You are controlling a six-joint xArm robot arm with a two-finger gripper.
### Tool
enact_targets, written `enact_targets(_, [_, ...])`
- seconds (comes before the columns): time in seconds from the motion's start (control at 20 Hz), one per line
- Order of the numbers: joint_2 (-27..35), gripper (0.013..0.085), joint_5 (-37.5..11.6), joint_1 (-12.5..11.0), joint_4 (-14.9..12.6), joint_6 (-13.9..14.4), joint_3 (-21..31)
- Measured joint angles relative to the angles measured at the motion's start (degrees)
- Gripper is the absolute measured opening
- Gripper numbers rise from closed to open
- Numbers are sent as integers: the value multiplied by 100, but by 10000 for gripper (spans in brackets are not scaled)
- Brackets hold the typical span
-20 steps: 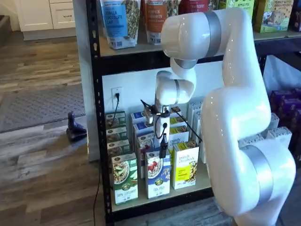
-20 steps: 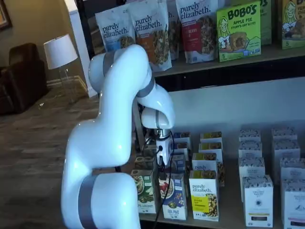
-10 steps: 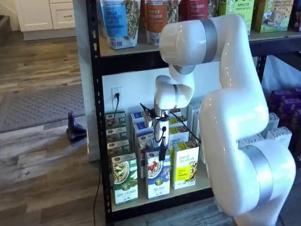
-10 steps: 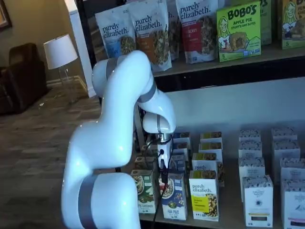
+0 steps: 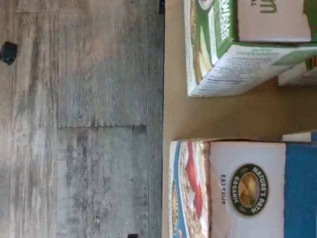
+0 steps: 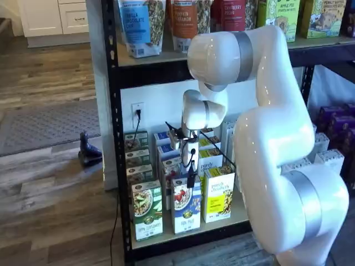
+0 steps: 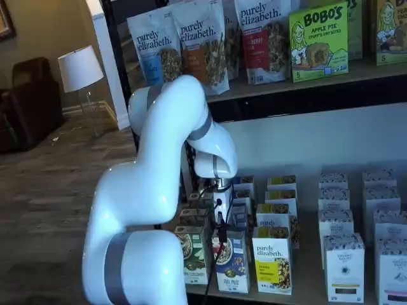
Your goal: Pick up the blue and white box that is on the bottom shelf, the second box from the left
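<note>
- Blue and white box [image 6: 186, 210]: front carton of its row on the bottom shelf [image 6: 183, 233], face printed with a cereal bowl and red berries; also seen in a shelf view at [image 7: 231, 263].
- Green-and-white carton [image 6: 147, 212]: just beside the blue and white box on one flank, a strip of bare board between them in the wrist view [image 5: 233, 49].
- Yellow carton [image 6: 218, 195]: close on the other flank of the blue and white box, set slightly back.
- Pincer [image 6: 191, 180]: hangs just in front of the blue and white box, apart from it, nothing held; fingers appear side-on and thin, so the gap is not plainly visible, though they probably stand wide.
- Step in hand, judged: shift in over the box top and line up, then lower, one finger into each side gap, close only once both sides are bracketed.
- Edges and room: side gaps narrow; like cartons stand close behind the blue and white box; shelf lip and open floor lie in front, so lifting up and outward looks freest.
</note>
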Motion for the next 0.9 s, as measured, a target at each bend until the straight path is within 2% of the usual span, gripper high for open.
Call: enact_targets(0.9, [495, 850, 176, -86, -201, 87, -579])
